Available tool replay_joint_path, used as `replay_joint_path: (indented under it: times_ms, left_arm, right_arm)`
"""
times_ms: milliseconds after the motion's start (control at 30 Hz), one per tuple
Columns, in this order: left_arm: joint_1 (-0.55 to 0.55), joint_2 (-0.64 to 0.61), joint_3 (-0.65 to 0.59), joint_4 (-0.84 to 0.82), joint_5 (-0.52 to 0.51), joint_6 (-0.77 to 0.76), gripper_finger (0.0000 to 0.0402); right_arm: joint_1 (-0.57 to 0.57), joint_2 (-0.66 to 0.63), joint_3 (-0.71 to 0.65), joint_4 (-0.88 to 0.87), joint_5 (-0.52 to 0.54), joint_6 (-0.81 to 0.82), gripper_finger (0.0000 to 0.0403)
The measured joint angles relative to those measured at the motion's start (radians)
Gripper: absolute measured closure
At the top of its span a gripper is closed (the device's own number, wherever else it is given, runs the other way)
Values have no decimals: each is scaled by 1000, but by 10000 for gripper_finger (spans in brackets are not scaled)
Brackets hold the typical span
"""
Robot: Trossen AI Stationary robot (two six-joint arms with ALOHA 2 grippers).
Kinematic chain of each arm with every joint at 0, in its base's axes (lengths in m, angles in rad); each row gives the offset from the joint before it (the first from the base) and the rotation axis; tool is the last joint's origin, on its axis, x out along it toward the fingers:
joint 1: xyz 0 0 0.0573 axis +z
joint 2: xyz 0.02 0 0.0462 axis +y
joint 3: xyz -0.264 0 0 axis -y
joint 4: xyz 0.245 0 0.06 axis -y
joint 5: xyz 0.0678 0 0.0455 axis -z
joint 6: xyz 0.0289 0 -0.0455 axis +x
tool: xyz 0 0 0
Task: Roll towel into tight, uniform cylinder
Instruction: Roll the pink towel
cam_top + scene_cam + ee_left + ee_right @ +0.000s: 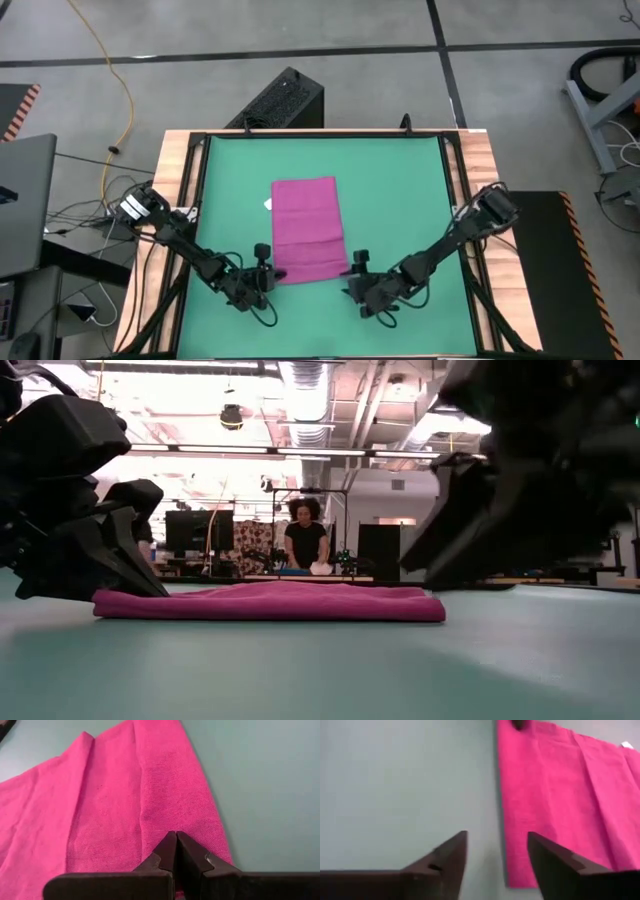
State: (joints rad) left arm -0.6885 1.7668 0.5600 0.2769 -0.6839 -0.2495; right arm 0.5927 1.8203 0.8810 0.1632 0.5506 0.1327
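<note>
Overhead: towel [306, 231] lying flat and folded on the green mat [400, 190] of the worktop [172, 160], both claws at its near end.

Left claw [268, 277], fingers pressed together, sits at the towel's near left corner, its tips over the cloth edge; whether cloth is pinched between them cannot be told. Right claw [352, 278], fingers spread apart and holding nothing, is moving above the mat just beside the near right corner, off the cloth. A small white tag [268, 204] projects from the towel's left edge. Beyond the worktop, a person [305, 537] stands in the room.
</note>
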Motion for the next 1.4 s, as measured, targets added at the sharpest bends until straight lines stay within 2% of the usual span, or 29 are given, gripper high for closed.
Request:
replay_joint_path:
  times_ms: [67,133,433,600,867,1133,1233,1400]
  left_arm:
    - [8,0,0,-10,11,-7,401]
    - [18,-1,0,-12,25,-15,401]
    - [41,-2,0,-27,68,-24,401]
    - [42,-2,0,-34,79,-23,401]
    - [42,-2,0,-35,85,-18,401]
    - [43,-2,-1,-33,89,-9,401]
    - [43,-2,-2,-31,89,-6,401]
    - [43,-2,-2,-31,89,-6,401]
  right_arm:
    - [-8,32,0,41,10,-57,143]
    - [-19,57,0,59,20,-94,137]
    - [-67,69,-33,68,28,-111,148]
    - [-81,66,-71,74,36,-91,148]
    - [-140,64,-163,106,-31,37,149]
    - [-150,67,-180,155,-27,9,150]
    - [-155,78,-179,155,-27,32,164]
    - [-159,117,-176,189,-25,72,217]
